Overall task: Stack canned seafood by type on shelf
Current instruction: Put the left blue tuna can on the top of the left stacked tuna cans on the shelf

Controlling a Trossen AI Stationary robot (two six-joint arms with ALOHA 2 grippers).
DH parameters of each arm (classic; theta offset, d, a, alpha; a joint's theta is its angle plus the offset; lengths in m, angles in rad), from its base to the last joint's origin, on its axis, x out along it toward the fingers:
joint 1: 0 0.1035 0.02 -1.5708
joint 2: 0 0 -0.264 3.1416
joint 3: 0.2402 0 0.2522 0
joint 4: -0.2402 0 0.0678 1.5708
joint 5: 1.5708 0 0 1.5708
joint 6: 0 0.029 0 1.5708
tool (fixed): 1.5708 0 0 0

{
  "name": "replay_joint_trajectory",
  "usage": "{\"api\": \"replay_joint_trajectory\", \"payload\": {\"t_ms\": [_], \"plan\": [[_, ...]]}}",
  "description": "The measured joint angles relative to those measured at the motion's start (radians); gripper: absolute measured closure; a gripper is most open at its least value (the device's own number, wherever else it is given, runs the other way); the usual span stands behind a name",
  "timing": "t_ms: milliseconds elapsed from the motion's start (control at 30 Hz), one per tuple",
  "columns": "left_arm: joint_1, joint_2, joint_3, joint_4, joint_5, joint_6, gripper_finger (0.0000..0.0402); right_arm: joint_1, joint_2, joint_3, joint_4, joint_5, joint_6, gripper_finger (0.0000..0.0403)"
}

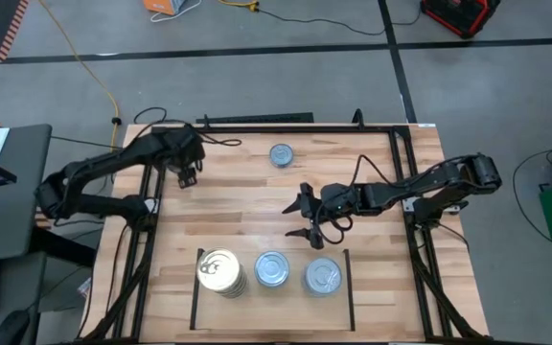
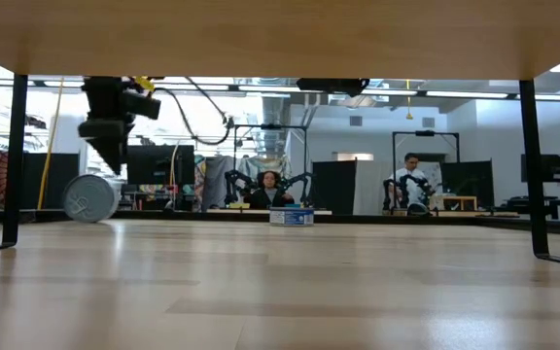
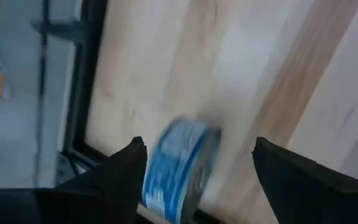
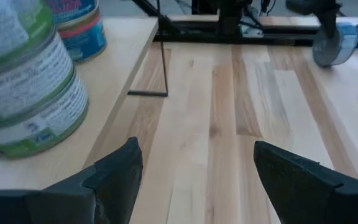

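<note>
Pale wood planks form the shelf (image 1: 271,297), a rectangle edged by thin black lines that holds three stacks of flat round tins: one gold-topped (image 1: 219,270), two silver-topped (image 1: 272,268). Beyond the shelf, a lone blue-sided tin (image 1: 281,155) is tipped on its edge. Left gripper (image 1: 188,176) hangs with fingers spread and empty near that tin; right gripper (image 1: 307,218) hovers just beyond the shelf, fingers wide and empty.
</note>
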Motion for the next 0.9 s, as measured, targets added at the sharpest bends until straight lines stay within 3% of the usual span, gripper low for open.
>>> {"api": "replay_joint_trajectory", "payload": {"t_ms": [267,600,700,867,900], "plan": [[0.127,0.021,0.0,-0.023,0.089,0.135,0.0118,-0.002,0.03,0.0,0.021,0.0,-0.02,0.0072],[0.222,0.208,0.0,0.002,0.11,0.22,0.0124,-0.01,0.033,0.0,0.019,-0.002,-0.025,0.0072],[0.203,0.23,0.0,0.004,0.102,0.221,0.0158,-0.01,0.033,0.0,0.012,-0.004,-0.028,0.0072],[0.164,0.217,0.0,-0.001,0.104,0.198,0.0276,-0.033,0.007,0.0,-0.059,-0.003,-0.05,0.0072],[0.161,0.209,0.0,0.001,0.113,0.189,0.0281,-0.045,-0.002,0.0,-0.077,-0.003,-0.055,0.0072]]}}
